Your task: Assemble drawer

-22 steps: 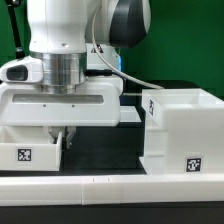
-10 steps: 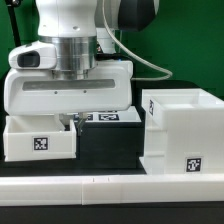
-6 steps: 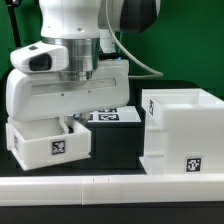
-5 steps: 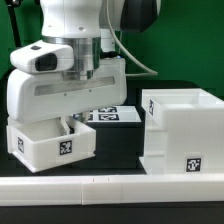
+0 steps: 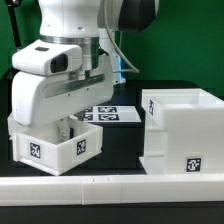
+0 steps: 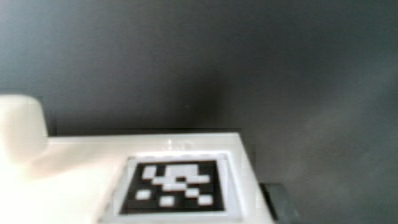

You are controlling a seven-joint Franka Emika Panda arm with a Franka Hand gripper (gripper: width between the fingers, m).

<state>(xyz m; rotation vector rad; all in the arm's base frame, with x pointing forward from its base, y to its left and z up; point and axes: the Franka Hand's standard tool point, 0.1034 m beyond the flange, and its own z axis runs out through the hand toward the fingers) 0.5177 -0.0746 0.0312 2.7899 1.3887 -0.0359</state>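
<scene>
The drawer's tall white casing (image 5: pixel 180 130) stands at the exterior view's right, open side up, with a tag on its front. A shallow white tray (image 5: pixel 52 146) with two tags hangs turned at an angle, just above the table, at the left. My gripper (image 5: pixel 68 128) reaches down into it, shut on the tray's wall; the fingertips are mostly hidden by the hand. In the wrist view a white tray surface with a tag (image 6: pixel 178 185) fills the lower part, blurred. A second tray partly shows behind the held one.
The marker board (image 5: pixel 110 114) lies flat on the dark table behind the tray. A long low white border block (image 5: pixel 110 186) runs along the front edge. A green backdrop stands behind the arm.
The gripper has lifted the tray and swung it around, so a corner now faces the camera and two tagged walls show. The casing has not moved.
</scene>
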